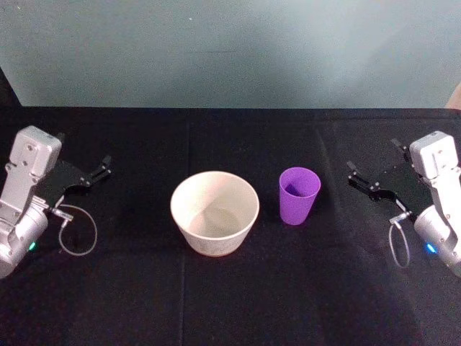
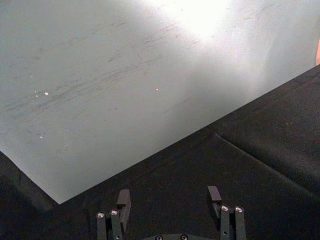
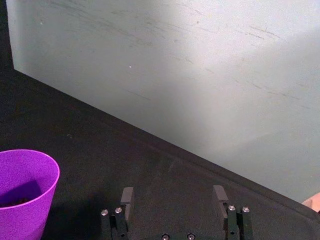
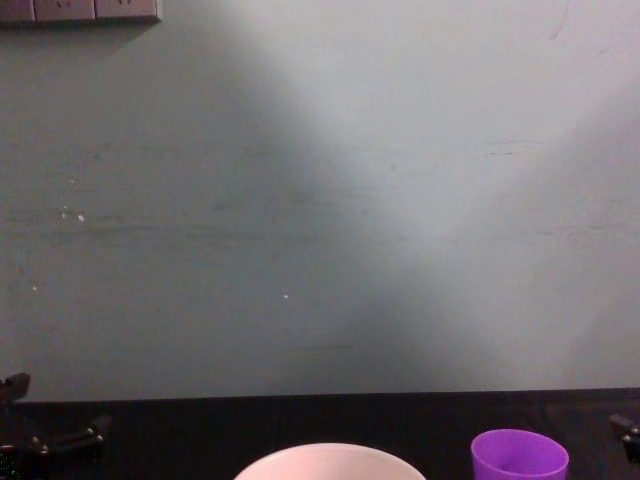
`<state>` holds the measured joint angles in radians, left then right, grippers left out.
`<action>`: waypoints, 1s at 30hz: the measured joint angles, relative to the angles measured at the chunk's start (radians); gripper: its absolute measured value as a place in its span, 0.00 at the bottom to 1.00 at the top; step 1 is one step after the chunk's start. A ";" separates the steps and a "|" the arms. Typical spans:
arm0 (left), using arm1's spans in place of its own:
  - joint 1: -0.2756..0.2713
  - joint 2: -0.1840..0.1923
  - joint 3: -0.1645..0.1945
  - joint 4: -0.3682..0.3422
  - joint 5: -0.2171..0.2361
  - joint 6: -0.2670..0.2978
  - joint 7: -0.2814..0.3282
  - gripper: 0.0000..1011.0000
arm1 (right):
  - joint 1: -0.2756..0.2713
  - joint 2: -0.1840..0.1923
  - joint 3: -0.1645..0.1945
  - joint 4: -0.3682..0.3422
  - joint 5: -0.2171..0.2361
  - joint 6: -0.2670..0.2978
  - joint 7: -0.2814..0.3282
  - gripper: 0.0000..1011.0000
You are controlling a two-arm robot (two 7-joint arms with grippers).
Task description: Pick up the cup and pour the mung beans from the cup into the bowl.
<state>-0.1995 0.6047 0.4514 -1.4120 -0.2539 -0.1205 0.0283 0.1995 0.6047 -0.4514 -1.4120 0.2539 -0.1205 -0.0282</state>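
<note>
Head view first: the bowl (image 1: 216,244) sits upright near the middle of the black table (image 1: 230,310), pale inside, and the purple cup (image 1: 298,196) stands upright just beside it on my right, a clear gap between the two. Neither is touched. My left gripper (image 2: 169,195) hangs out at the table's left edge, well apart from the bowl, and its wrist view looks past two widely parted fingers (image 2: 123,199) at bare black cloth and the pale wall (image 2: 125,75), with nothing between them. Over on the right, my right gripper (image 3: 173,192) waits at the table's right edge, near the cup but apart from it; its fingers (image 3: 127,197) are spread wide too and hold nothing. From that wrist the cup (image 3: 25,192) shows off to one side, with something dark low inside it, too dim for me to make out. Chest view catches the bowl's rim (image 4: 330,455) and the cup's top (image 4: 520,452) side by side.
</note>
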 joint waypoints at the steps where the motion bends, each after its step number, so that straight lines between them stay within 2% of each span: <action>1: 0.000 0.000 0.000 0.000 0.000 0.000 0.000 0.99 | 0.000 0.000 0.000 0.000 0.000 0.000 0.000 0.99; 30: 0.000 0.000 0.000 0.000 0.000 0.000 0.000 0.99 | 0.000 0.000 0.000 0.000 0.000 0.000 0.000 0.99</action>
<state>-0.1995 0.6047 0.4514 -1.4120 -0.2539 -0.1205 0.0283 0.1995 0.6047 -0.4514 -1.4120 0.2539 -0.1205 -0.0283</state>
